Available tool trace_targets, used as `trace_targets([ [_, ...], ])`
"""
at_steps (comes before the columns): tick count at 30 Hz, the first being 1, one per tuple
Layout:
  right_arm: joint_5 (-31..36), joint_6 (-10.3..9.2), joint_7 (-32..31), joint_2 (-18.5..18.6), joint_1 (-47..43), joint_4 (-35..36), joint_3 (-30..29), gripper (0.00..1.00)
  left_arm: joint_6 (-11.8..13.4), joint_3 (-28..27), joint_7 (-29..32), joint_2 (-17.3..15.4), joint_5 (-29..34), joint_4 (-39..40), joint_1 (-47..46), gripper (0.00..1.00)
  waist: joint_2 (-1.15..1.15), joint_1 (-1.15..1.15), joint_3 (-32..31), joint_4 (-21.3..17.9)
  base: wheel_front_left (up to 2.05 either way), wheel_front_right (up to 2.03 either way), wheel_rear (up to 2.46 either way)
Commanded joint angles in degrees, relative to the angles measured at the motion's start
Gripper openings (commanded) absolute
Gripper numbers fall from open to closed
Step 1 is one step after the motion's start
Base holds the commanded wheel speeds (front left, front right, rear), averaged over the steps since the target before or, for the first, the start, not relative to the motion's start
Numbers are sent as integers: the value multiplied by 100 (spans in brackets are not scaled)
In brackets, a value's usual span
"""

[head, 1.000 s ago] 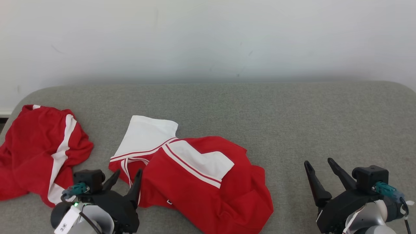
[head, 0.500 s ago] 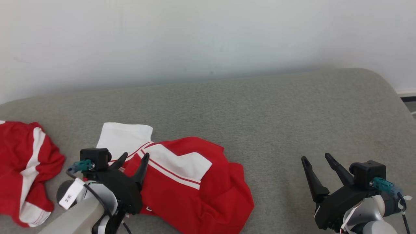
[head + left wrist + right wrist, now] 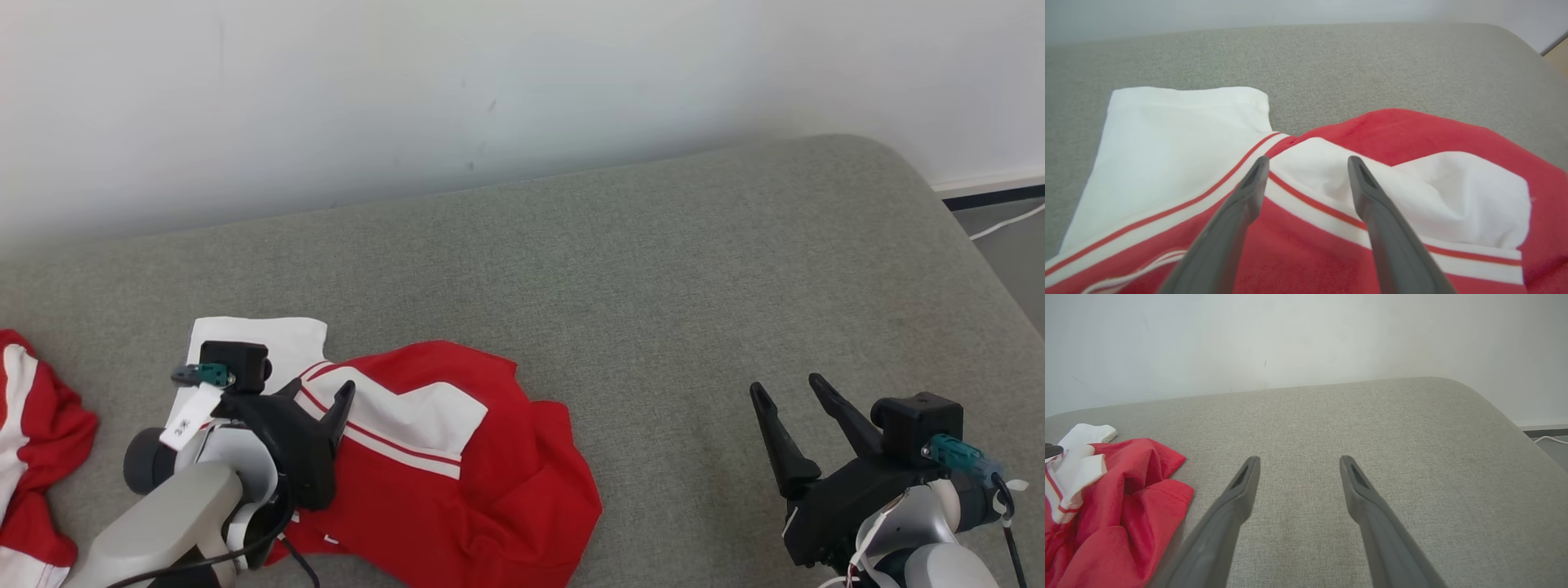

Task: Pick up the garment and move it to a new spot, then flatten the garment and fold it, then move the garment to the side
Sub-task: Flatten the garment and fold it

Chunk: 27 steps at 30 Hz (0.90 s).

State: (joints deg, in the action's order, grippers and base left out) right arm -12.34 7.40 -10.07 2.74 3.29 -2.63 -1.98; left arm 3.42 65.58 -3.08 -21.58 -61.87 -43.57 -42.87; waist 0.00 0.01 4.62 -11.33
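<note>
The garment is a red shirt with white panels and a white sleeve, lying crumpled on the grey cushion at the lower left. My left gripper hovers over its white-striped shoulder, open, with nothing between the fingers. In the left wrist view the left gripper straddles the red-and-white seam of the garment. My right gripper stands open above bare cushion at the lower right, well apart from the cloth. In the right wrist view the right gripper points at bare fabric, with the garment off to its left.
A second red and white garment lies at the far left edge. The grey cushion runs back to a white wall and rounds off at the right. Beyond that right edge are dark floor and a white cable.
The head camera has swung right, so the whole scene has shifted left. My left gripper has advanced over the garment's striped shoulder. The right gripper holds its place, still open.
</note>
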Motion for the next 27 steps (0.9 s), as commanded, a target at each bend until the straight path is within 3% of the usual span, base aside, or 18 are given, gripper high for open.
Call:
trace_targets([
  [1, 10, 18, 16, 27, 77, -5, 1, 100, -69, 14, 49, 39, -3, -135, -111, 100, 0, -1, 17, -28, 0, 0, 0],
  [13, -33, 18, 36, 27, 55, -13, 50, 100, -523, 129, 311, 416, -64, -1265, -333, 100, 0, -1, 80, -94, 0, 0, 0],
  [14, -33, 18, 41, 27, 50, -11, 46, 100, -544, 133, 296, 441, -68, -1334, -342, 71, 0, -1, 88, -91, 0, 0, 0],
  [15, -34, 18, 45, 27, 44, -10, 40, 100, -572, 141, 284, 471, -56, -1402, -355, 20, 0, -1, 95, -83, 0, 0, 0],
  [16, -34, 18, 48, 27, 37, -6, 31, 100, -593, 156, 264, 505, -45, -1461, -361, 0, 0, -1, 104, -71, 0, 0, 0],
  [27, -36, 18, 58, 27, 76, -23, 19, 100, -744, 175, -128, 729, 77, -1888, -633, 0, 0, -1, 100, 116, 0, 0, 0],
])
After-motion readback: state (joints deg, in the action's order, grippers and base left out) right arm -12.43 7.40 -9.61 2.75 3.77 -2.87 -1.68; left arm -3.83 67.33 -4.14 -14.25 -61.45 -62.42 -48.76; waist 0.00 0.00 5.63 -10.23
